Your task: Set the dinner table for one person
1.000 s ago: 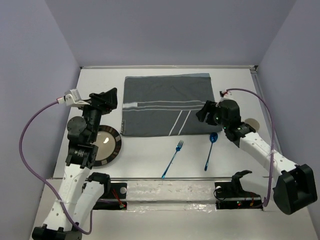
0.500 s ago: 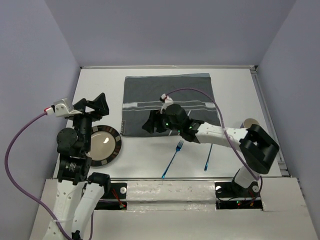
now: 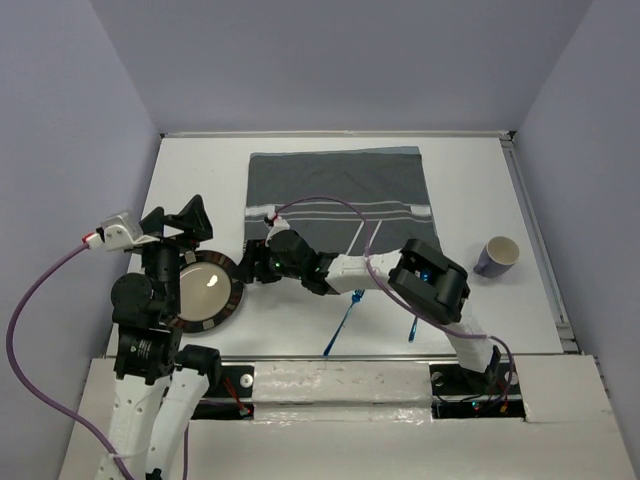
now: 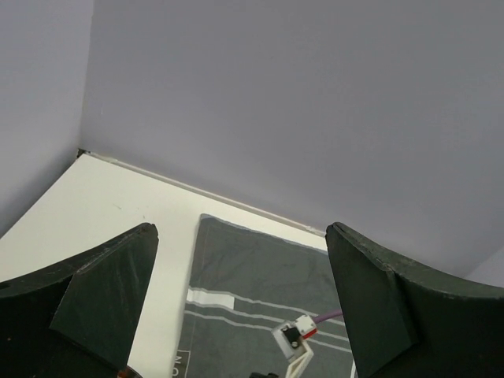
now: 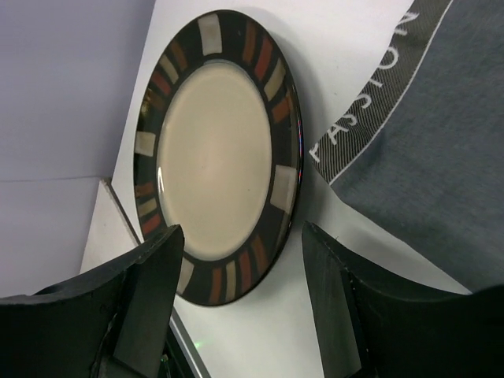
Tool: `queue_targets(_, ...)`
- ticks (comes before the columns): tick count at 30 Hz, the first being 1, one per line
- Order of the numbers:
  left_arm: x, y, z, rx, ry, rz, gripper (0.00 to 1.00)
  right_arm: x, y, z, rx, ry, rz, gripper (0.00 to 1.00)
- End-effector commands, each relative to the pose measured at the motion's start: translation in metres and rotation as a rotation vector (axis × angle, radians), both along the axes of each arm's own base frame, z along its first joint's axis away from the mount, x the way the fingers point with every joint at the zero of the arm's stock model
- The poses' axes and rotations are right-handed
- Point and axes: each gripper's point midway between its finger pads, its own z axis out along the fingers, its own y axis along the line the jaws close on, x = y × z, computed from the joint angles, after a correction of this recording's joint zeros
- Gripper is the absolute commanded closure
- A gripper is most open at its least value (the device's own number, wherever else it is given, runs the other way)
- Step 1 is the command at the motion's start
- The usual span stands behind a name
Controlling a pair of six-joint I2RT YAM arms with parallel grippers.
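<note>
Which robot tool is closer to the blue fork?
Right. The right tool is left of the blue fork, beside the plate's rim. The left tool is farther left, above the plate's far edge.

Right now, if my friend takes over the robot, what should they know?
Left gripper: open, empty, raised beside the plate.
Right gripper: open, empty, at the plate's right edge.
Plate sits on the dinner table, left of the striped placemat.
Blue fork and blue spoon lie on the near side of it; cup stands at right.
Done: placemat laid, nothing on it.
Left: plate onto placemat, then fork, spoon, cup around it.
</note>
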Motion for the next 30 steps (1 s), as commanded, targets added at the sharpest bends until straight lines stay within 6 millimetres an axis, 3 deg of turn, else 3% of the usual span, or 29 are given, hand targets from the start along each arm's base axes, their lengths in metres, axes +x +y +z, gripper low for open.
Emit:
queue_targets(1, -0.012, 0.003, 0.017, 0.002, -0.076, 0.007, 0.01, 0.001, 0.032, 0.014, 0.117, 0.037, -0.023, 0.34)
queue_targets(4, -0.015, 0.002, 0.017, -0.001, -0.079, 0.005, 0.01, 0.007, 0.02, 0.001, 0.097, 0.05, -0.094, 0.35)
queue_targets(8, -0.016, -0.002, 0.018, -0.006, -0.087, -0.018, 0.01, -0.001, 0.02, -0.019, 0.058, 0.073, -0.079, 0.36)
queue_targets(11, -0.017, -0.001, 0.019, -0.007, -0.09, -0.018, 0.01, -0.011, 0.032, -0.03, 0.065, 0.118, -0.009, 0.37)
queue_targets(17, -0.016, -0.004, 0.018, -0.005, -0.086, -0.03, 0.01, -0.027, 0.051, -0.036, 0.108, 0.199, 0.089, 0.5)
queue_targets(19, -0.017, -0.005, 0.019, -0.005, -0.09, -0.035, 0.01, -0.031, 0.052, -0.04, 0.121, 0.224, 0.108, 0.77)
queue_targets(21, -0.018, -0.004, 0.019, -0.005, -0.093, -0.033, 0.01, -0.035, 0.054, -0.037, 0.149, 0.223, 0.133, 0.94)
queue_targets(22, -0.018, -0.003, 0.019, -0.003, -0.092, -0.029, 0.01, -0.037, 0.056, -0.033, 0.157, 0.218, 0.151, 1.0)
queue_targets(23, -0.018, -0.003, 0.02, -0.002, -0.093, -0.027, 0.01, -0.039, 0.057, -0.026, 0.169, 0.195, 0.179, 1.0)
queue_targets(26, -0.019, 0.002, 0.02, -0.002, -0.089, -0.001, 0.01, -0.038, 0.055, 0.016, 0.243, 0.108, 0.192, 1.0)
queue_targets(27, -0.022, 0.009, 0.022, -0.006, -0.091, 0.034, 0.01, -0.035, 0.05, 0.045, 0.264, 0.036, 0.188, 1.0)
queue_targets(29, -0.026, 0.013, 0.026, -0.012, -0.104, 0.049, 0.01, -0.028, 0.04, 0.082, 0.293, -0.051, 0.172, 1.0)
queue_targets(30, -0.028, 0.016, 0.027, -0.011, -0.107, 0.068, 0.01, -0.007, 0.026, 0.099, 0.302, -0.101, 0.123, 1.0)
